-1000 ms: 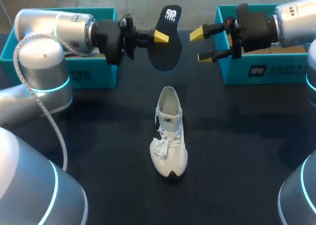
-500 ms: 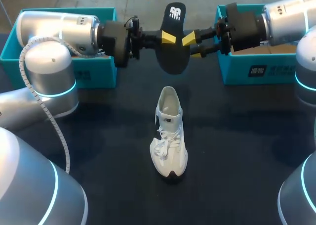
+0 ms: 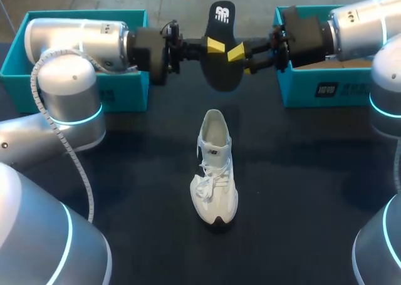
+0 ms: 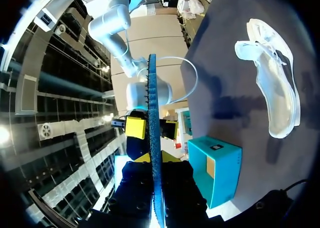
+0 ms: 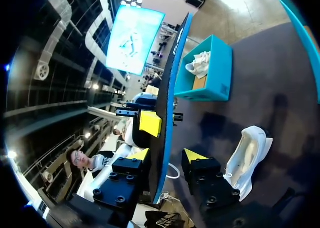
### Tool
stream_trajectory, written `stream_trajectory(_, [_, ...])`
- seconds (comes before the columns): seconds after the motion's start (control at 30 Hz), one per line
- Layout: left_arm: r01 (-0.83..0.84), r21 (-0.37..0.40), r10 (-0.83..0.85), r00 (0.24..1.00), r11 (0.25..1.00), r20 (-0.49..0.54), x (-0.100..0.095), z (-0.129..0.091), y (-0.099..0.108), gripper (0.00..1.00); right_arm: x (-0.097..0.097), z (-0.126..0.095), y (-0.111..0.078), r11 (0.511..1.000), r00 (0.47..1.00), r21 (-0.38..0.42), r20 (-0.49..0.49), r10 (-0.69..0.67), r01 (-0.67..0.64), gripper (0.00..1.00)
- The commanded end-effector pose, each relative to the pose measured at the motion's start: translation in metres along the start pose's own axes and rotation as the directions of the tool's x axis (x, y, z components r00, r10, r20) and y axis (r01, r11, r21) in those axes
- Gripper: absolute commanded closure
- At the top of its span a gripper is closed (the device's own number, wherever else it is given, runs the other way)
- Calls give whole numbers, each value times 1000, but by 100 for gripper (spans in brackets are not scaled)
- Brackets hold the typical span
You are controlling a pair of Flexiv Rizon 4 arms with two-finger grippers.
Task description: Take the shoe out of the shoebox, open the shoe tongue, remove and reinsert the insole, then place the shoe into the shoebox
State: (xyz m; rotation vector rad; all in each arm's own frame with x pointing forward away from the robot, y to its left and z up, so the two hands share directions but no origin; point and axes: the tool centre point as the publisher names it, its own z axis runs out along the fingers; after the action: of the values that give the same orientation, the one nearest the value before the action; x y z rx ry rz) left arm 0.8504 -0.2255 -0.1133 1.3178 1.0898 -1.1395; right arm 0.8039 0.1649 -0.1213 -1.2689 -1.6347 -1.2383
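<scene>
Step in hand, by the look of it: the "reinsert" half of the insole work, caught at a handover. Insole up in the air over the far side of the bench, seen edge-on in both wrist views. Clenched from 1 side by the left gripper. Straddled from the other side by the right gripper, with 1 finger close against the insole and a gap beside the other in the right wrist view, so judged still closing. Shoe white, upright on its sole mid-bench, apart from both grippers, mouth toward the far side.

Next move, probably: finishing closing the right gripper on the insole, then bringing it down toe-first into the shoe's mouth. Calls for lining up with a narrow opening and for something to steady a light, free-standing shoe.

Hidden or unclear: far finger of the left gripper, behind the insole in the head view. Tongue position hard to make out. Left teal box and right teal box each partly covered by an arm; cannot tell which takes the shoe.
</scene>
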Motion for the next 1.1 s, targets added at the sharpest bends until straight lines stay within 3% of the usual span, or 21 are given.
stream_trajectory(0.03, [-6,-13,6,1000,1000,17,3,8,1,100,-1,7,3,1000,1000,0,-8,-2,2,63])
stream_trajectory(0.23, [-7,-20,7,1000,1000,22,4,10,3,100,-1,9,3,1000,1000,1,-12,-3,3,67])
stream_trajectory(0.53, [-8,-20,9,1000,1000,30,3,11,4,100,0,10,2,1000,1000,-3,-15,-3,3,84])
stream_trajectory(0.87, [0,-11,1,999,1000,41,4,9,1,100,-2,9,5,1000,1000,-3,-14,-3,3,93])
stream_trajectory(1.1, [0,-2,0,999,1000,40,5,12,-1,100,-2,10,6,1000,1000,-3,-16,-5,5,90])
